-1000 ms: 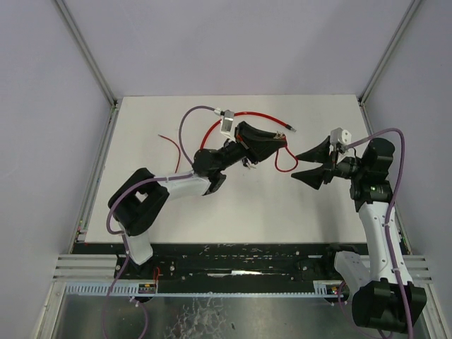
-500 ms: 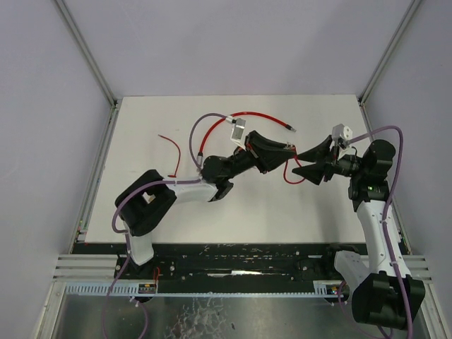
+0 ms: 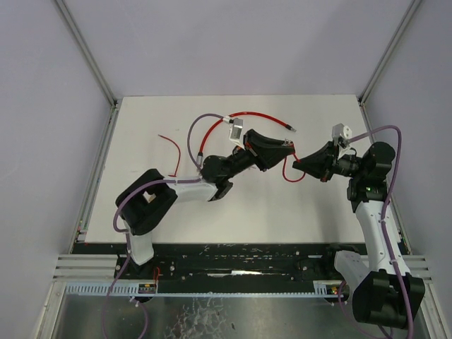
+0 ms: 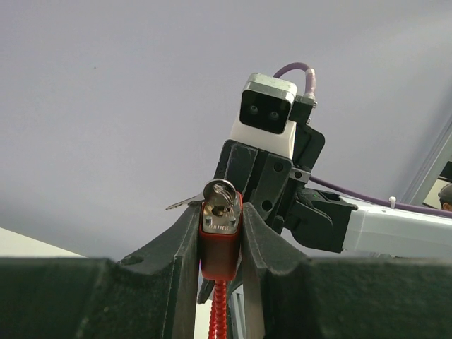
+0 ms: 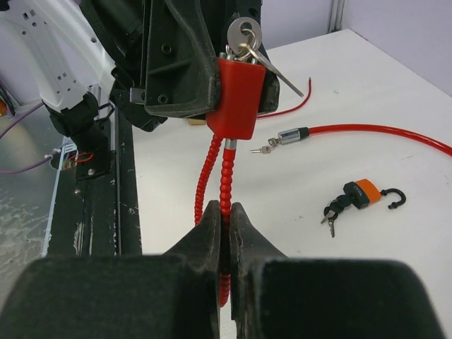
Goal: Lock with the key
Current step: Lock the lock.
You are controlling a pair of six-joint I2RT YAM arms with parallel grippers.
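Note:
My left gripper (image 4: pixel 219 236) is shut on a red padlock body (image 4: pixel 219 247), held up above the table. A silver key (image 4: pixel 220 193) sits in its keyhole, with a second key hanging off the ring. In the right wrist view the same lock (image 5: pixel 236 95) and key (image 5: pixel 244 35) face me, and the ribbed red cable (image 5: pixel 227 176) drops from the lock's underside. My right gripper (image 5: pixel 224 219) is shut on that cable just below the lock. From above, the left gripper (image 3: pixel 277 150) and the right gripper (image 3: pixel 299 164) meet at mid table.
The red cable (image 3: pixel 247 114) loops over the far table and ends in a metal tip (image 5: pixel 291 134) with small keys (image 5: pixel 265 147) beside it. An orange padlock (image 5: pixel 365 194) with keys (image 5: pixel 332 210) lies on the white table. A thin red wire (image 3: pixel 169 146) lies at left.
The right gripper's fingers, spread wide a second ago, have shut on the red cable. The left arm carried the lock rightward toward the right gripper, then held still.

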